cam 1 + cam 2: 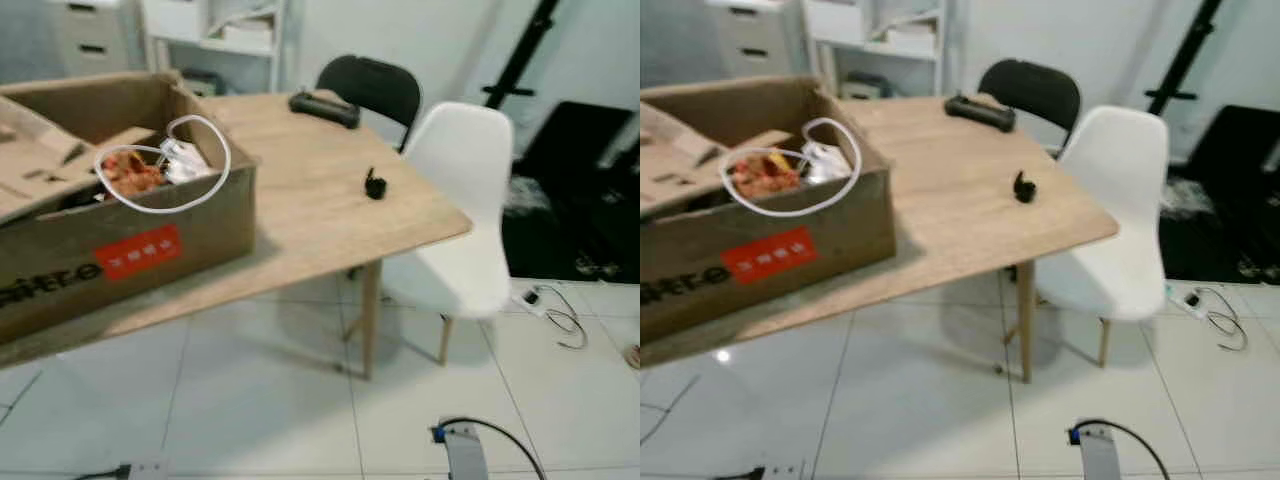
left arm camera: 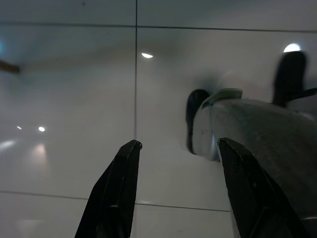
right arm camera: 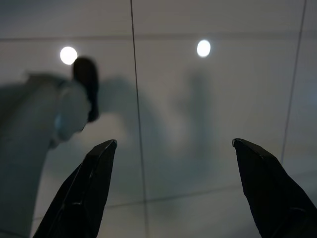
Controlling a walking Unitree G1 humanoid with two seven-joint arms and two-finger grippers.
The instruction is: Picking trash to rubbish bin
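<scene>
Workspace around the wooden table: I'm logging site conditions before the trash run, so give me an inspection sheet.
Surface: wooden table, white tiled floor.
Job's things: no rubbish bin seen; orange scraps lie in the cardboard box.
Clutter: small black object and long black device on the table.
Grippers: left claw and right claw both open, hanging over floor tiles, holding nothing.
Cables: white cable looped in the box; dark cord on the floor.
Surroundings: white chair, black chair, shelving.
</scene>
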